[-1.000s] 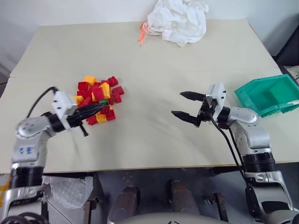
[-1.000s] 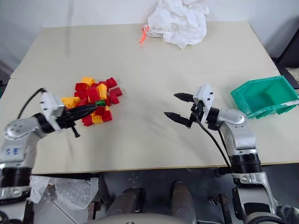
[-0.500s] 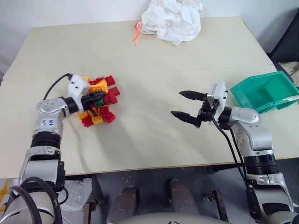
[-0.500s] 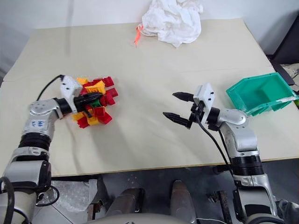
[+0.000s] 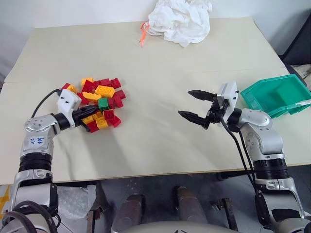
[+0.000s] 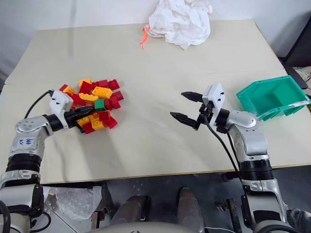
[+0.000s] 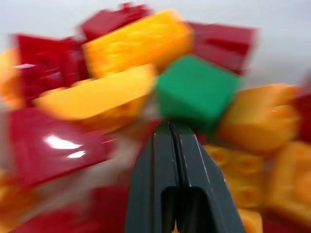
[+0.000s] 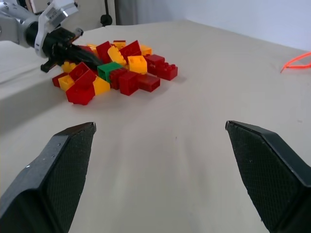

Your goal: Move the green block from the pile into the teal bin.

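Note:
The pile (image 5: 97, 101) of red and yellow-orange bricks lies on the left of the table. The green block (image 5: 103, 103) sits in its middle, uncovered on top. My left gripper (image 5: 87, 113) is shut and empty, poking into the pile's near left edge. In the left wrist view its closed tips (image 7: 170, 130) stop just short of the green block (image 7: 197, 92). My right gripper (image 5: 186, 103) hovers open and empty over the table's middle, facing the pile (image 8: 109, 68). The teal bin (image 5: 291, 104) stands tilted at the right edge.
A crumpled white cloth bundle (image 5: 181, 20) lies at the table's far edge, with an orange string (image 5: 144, 30) beside it. Bare tabletop (image 5: 155, 73) stretches between the pile and the bin.
My shut left gripper has drawn back out of the pile's middle toward its near left edge. The bricks have spread a little and the green block now lies exposed. The right gripper has stayed put.

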### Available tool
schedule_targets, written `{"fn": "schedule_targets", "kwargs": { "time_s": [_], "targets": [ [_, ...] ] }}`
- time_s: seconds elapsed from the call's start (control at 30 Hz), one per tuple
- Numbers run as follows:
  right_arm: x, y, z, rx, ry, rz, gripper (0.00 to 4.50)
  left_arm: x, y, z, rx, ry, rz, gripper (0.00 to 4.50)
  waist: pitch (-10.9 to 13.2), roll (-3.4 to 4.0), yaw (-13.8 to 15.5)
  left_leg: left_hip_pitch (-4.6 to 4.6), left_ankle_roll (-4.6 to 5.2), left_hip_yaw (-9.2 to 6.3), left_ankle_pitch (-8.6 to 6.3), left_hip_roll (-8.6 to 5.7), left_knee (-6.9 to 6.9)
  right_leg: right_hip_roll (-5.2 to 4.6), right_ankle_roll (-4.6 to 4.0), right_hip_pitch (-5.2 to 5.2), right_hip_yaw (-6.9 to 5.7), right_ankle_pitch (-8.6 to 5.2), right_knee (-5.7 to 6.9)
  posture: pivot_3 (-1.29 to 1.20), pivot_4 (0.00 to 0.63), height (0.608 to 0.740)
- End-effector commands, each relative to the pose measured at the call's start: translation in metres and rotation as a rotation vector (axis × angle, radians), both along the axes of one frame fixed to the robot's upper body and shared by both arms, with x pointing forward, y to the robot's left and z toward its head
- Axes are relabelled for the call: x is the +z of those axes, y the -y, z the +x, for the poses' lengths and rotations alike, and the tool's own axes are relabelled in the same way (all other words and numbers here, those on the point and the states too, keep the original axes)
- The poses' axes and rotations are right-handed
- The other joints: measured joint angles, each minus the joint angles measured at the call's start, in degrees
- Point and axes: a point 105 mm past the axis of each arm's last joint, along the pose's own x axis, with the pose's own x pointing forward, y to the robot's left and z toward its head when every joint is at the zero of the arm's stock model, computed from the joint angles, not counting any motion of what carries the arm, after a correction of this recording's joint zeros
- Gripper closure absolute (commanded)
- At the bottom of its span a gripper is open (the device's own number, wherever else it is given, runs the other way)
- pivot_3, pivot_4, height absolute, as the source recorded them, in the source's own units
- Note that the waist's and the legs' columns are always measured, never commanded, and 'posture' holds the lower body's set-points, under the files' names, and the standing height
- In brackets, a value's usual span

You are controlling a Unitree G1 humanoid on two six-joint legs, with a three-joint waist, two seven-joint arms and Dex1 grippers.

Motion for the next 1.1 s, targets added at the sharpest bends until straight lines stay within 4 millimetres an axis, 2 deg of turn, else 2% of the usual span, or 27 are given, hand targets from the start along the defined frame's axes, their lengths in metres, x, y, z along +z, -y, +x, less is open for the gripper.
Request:
{"fn": "schedule_targets", "kwargs": {
  "time_s": [0.03, 0.17, 0.27, 0.3, 0.37, 0.5, 0.63, 0.8, 0.87, 0.97, 1.1],
  "targets": [
    [0.011, -0.002, 0.001, 0.017, 0.046, 0.010, 0.00, 0.010, 0.021, -0.008, -0.108, 0.003, -0.030, 4.48, 0.00, 0.00, -0.06, 0.00, 0.00, 0.00, 0.00, 0.03, -0.01, -0.01, 0.00, 0.00, 0.01, 0.00, 0.01, 0.00, 0.150, 0.740],
    [0.013, -0.001, 0.002, 0.017, 0.054, 0.009, 0.00, 0.021, 0.026, -0.021, -0.150, 0.010, -0.065, 4.48, 0.00, 0.00, -0.27, 0.01, 0.00, 0.08, 0.00, 0.08, -0.04, 0.02, 0.00, -0.06, 0.09, 0.00, 0.03, 0.00, 0.150, 0.740],
    [0.013, 0.001, 0.002, 0.013, 0.055, 0.008, 0.00, 0.035, 0.015, -0.028, -0.125, 0.018, -0.079, 4.48, 0.00, 0.00, -0.42, 0.01, 0.00, 0.17, 0.00, 0.14, -0.07, 0.06, 0.00, -0.15, 0.18, 0.00, 0.06, 0.00, 0.150, 0.740],
    [0.013, 0.001, 0.002, 0.012, 0.055, 0.008, 0.00, 0.039, 0.008, -0.030, -0.093, 0.021, -0.056, 4.31, 0.00, 0.00, -0.45, 0.01, 0.00, 0.21, 0.00, 0.17, -0.08, 0.09, 0.00, -0.17, 0.23, 0.00, 0.06, 0.00, 0.150, 0.740],
    [0.013, 0.002, 0.002, 0.009, 0.056, 0.007, 0.00, 0.046, -0.006, -0.035, -0.042, 0.020, -0.015, 3.90, 0.01, -0.01, -0.58, 0.01, -0.02, 0.30, -0.01, 0.32, -0.11, 0.14, -0.01, -0.25, 0.33, 0.00, 0.08, 0.00, 0.150, 0.740],
    [0.013, 0.004, 0.003, 0.005, 0.056, 0.005, 0.00, 0.062, -0.024, -0.052, -0.008, 0.019, 0.039, 2.72, 0.00, -0.01, -0.43, 0.06, -0.01, 0.45, -0.03, 0.37, -0.17, 0.15, -0.01, -0.30, 0.48, 0.00, 0.08, 0.00, 0.150, 0.740],
    [0.013, 0.005, 0.004, 0.004, 0.058, 0.003, 0.00, 0.072, -0.036, -0.070, 0.000, -0.012, 0.078, 1.53, 0.01, -0.01, -0.39, 0.06, 0.04, 0.49, -0.07, 0.39, -0.15, 0.15, -0.01, -0.29, 0.53, 0.00, 0.04, 0.00, 0.150, 0.740],
    [0.013, 0.003, 0.008, 0.010, 0.058, 0.004, 0.00, 0.075, -0.044, -0.077, 0.008, -0.040, 0.108, 0.01, 0.01, -0.01, -0.29, 0.06, 0.05, 0.52, -0.08, 0.39, -0.13, 0.15, -0.01, -0.29, 0.56, 0.00, -0.12, 0.00, 0.150, 0.740],
    [0.014, 0.002, 0.009, 0.013, 0.060, 0.007, 0.00, 0.075, -0.045, -0.073, 0.027, -0.027, 0.112, 0.01, 0.01, -0.01, -0.32, 0.08, 0.05, 0.54, -0.08, 0.40, -0.14, 0.16, -0.01, -0.30, 0.57, 0.00, -0.11, 0.00, 0.150, 0.740],
    [0.014, -0.001, 0.010, 0.018, 0.062, 0.014, 0.00, 0.068, -0.034, -0.059, 0.003, 0.006, 0.106, 0.01, 0.01, -0.01, -0.16, 0.08, 0.05, 0.55, -0.09, 0.40, -0.12, 0.16, -0.01, -0.30, 0.57, 0.00, -0.10, 0.00, 0.150, 0.740],
    [0.014, -0.004, 0.011, 0.020, 0.065, 0.017, 0.00, 0.050, -0.016, -0.028, 0.007, 0.000, 0.120, 0.01, 0.00, -0.01, 0.11, 0.08, 0.05, 0.60, -0.09, 0.35, -0.04, 0.16, 0.01, -0.28, 0.56, 0.02, -0.02, 0.00, 0.150, 0.740]
  ]
}}
